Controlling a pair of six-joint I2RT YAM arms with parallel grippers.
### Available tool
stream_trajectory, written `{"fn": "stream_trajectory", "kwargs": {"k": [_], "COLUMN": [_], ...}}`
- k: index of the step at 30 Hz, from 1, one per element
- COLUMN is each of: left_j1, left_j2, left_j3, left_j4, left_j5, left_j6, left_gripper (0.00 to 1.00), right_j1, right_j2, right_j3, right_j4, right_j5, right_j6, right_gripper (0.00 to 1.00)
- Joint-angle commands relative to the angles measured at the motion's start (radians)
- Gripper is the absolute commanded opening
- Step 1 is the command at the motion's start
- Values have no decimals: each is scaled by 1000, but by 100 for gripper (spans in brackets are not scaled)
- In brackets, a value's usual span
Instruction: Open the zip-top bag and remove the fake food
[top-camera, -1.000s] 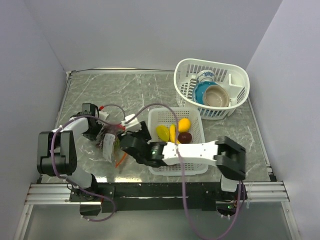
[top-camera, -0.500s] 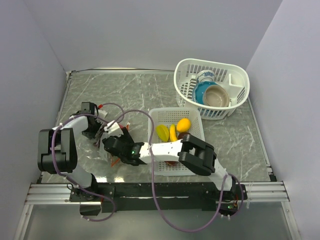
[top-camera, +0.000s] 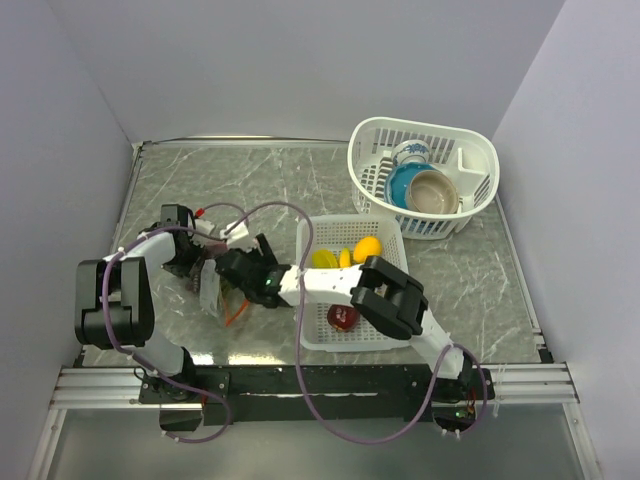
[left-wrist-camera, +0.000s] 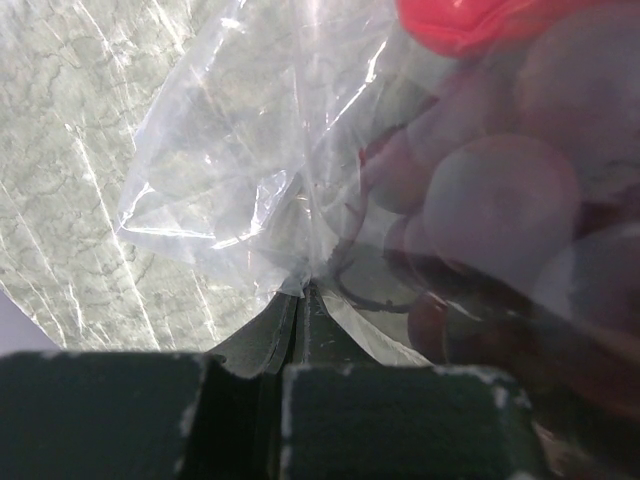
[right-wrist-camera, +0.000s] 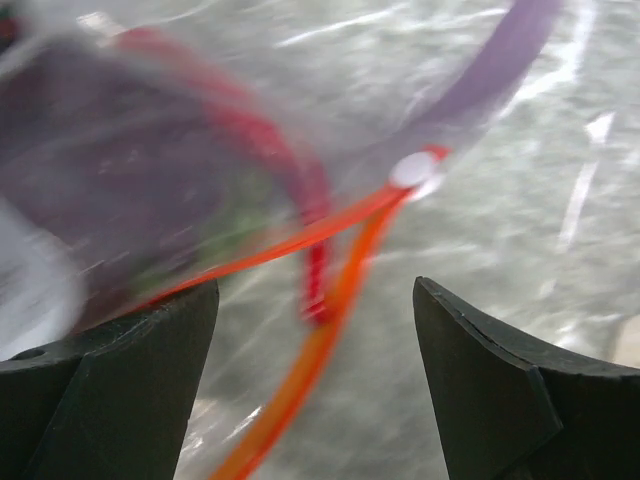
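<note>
The zip-top bag (top-camera: 213, 292) lies crumpled on the left of the table, its orange zipper strip (top-camera: 237, 310) towards the front. My left gripper (top-camera: 200, 268) is shut on a fold of the clear bag (left-wrist-camera: 240, 180), at the pinch point (left-wrist-camera: 300, 290). Purple grapes (left-wrist-camera: 500, 200) fill the bag close to the camera. My right gripper (top-camera: 234, 268) stands open over the bag's mouth, and the zipper strip (right-wrist-camera: 330, 330) runs between its fingers (right-wrist-camera: 317, 288) untouched. More fake food sits in the middle white basket (top-camera: 305, 330): a banana (top-camera: 325, 258), an orange fruit (top-camera: 367, 248) and a red apple (top-camera: 342, 317).
A second white basket (top-camera: 470, 150) at the back right holds a blue bowl (top-camera: 405, 185) and a tan bowl (top-camera: 433, 192). The right arm's elbow (top-camera: 390, 295) hangs over the middle basket. A purple cable (top-camera: 265, 210) loops above the bag. Grey walls close in on three sides.
My right arm swung left over the middle basket, and its gripper came down over the bag's mouth. The apple now shows near the basket's front. The left gripper kept its hold.
</note>
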Motion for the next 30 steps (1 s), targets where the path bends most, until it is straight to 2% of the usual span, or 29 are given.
{"fn": "stream_trajectory", "kwargs": {"k": [1,7,13,16,19,20,23,26,30], "left_j1": [8,8,8,8,8,8,10,8,8], "left_j2": [40,34,39,45,45,45,42,42,42], "left_j3": [-51,-49,-38,-34,-31,-31,-32,-32,-34], "left_j4": [-52,-63,-74,-77,-80,-80,-79,-77,-76], "left_j5": [86,88,94,95,97,98,97,95,97], "left_j6": [0,17,15,15,14,12,11,11,9], "left_gripper": [1,1,1,1,1,1,1,1,1], "right_j1": [-36,-35,-33,-33,-33,-33,-32,-32,-32], "right_j2": [-60,-36,-29,-24,-23,-23,-27,-27,-29], "right_j3": [-7,9,4,7,12,12,7,7,3], "right_j4": [38,63,76,75,66,63,61,50,50], "right_j5": [12,-36,-71,-77,-73,-73,-77,-73,-73], "right_j6": [-49,-52,-38,-35,-29,-26,-21,-11,-7], "right_gripper": [86,83,74,66,53,43,32,26,25]}}
